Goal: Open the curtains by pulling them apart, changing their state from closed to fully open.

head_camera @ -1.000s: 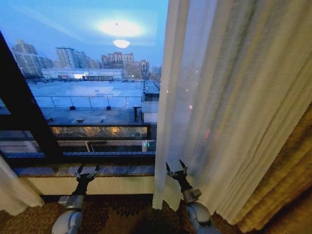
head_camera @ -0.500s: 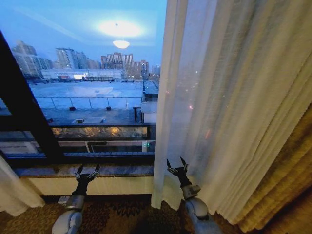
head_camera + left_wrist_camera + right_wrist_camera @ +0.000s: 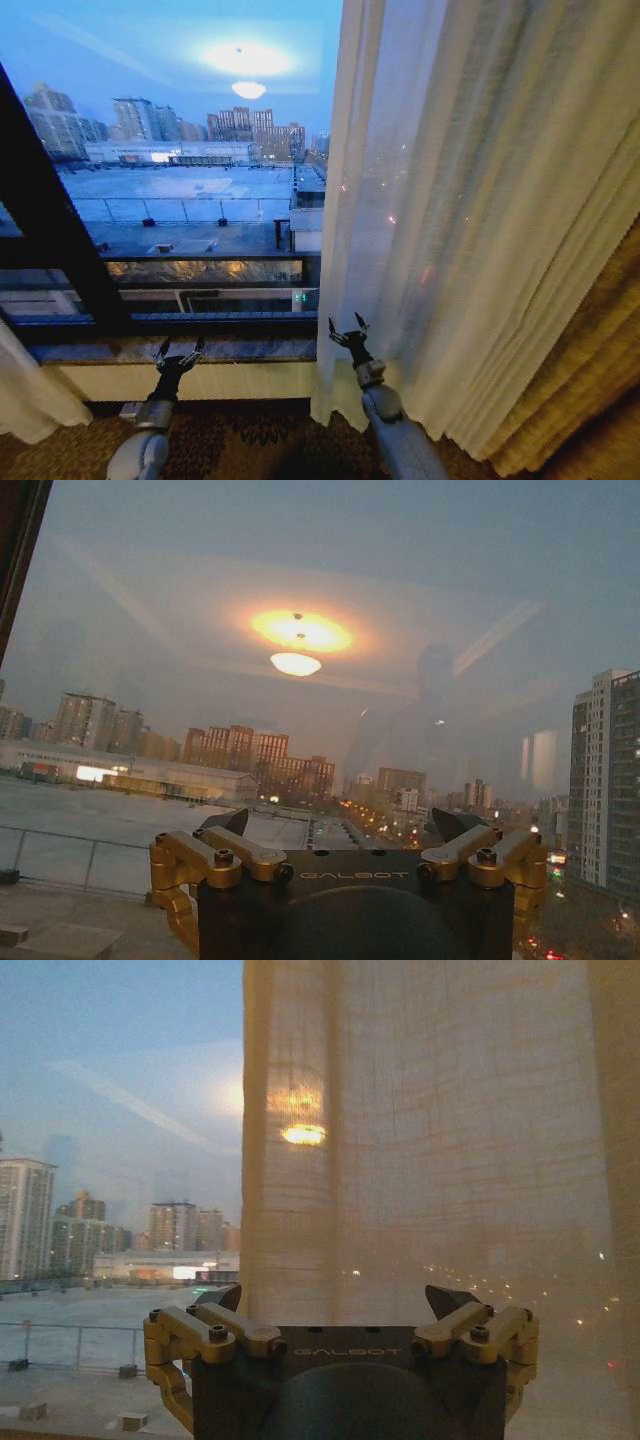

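Note:
A sheer white curtain panel (image 3: pixel 470 200) hangs on the right half of the window, its inner edge near the middle. Another sheer panel (image 3: pixel 25 395) shows bunched at the lower left corner. My right gripper (image 3: pixel 343 327) is open and raised just in front of the right panel's inner edge, near its hem. In the right wrist view the same panel (image 3: pixel 430 1150) stands close ahead of the open fingers (image 3: pixel 455 1305), with nothing between them. My left gripper (image 3: pixel 178 348) is open, low before the windowsill, facing bare glass.
A thick golden drape (image 3: pixel 580 380) hangs at the far right behind the sheer panel. A dark window frame post (image 3: pixel 50 230) slants at the left. The windowsill (image 3: pixel 200 350) runs across, with patterned carpet (image 3: pixel 250 440) below.
My right gripper has shifted left and slightly up along the right panel's inner edge. The left arm has stayed still.

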